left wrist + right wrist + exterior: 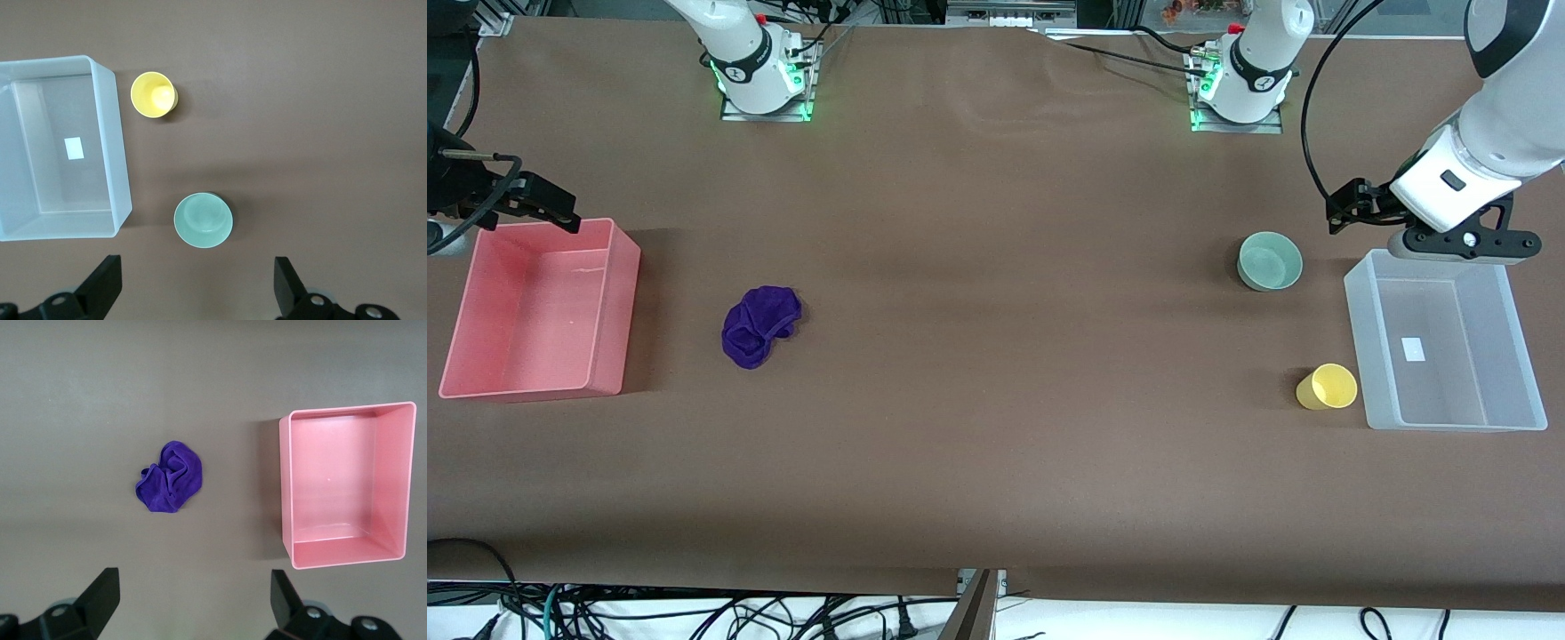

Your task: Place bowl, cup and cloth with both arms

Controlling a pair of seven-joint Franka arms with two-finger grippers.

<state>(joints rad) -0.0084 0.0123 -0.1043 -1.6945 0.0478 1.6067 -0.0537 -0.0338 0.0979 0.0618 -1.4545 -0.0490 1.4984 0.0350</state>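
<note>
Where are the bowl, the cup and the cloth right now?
bowl (1270, 260): front view, on its inside bottom.
cup (1334, 386): front view, on its open mouth.
cloth (760, 325): front view, on the middle of its crumpled folds.

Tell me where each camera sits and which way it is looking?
Front view: high across the table, facing both arm bases; left gripper and right gripper show.
Left wrist view: looks down between open fingers at bowl, cup, clear bin.
Right wrist view: looks down at purple cloth, pink bin.
Front and left wrist share the bowl.
</note>
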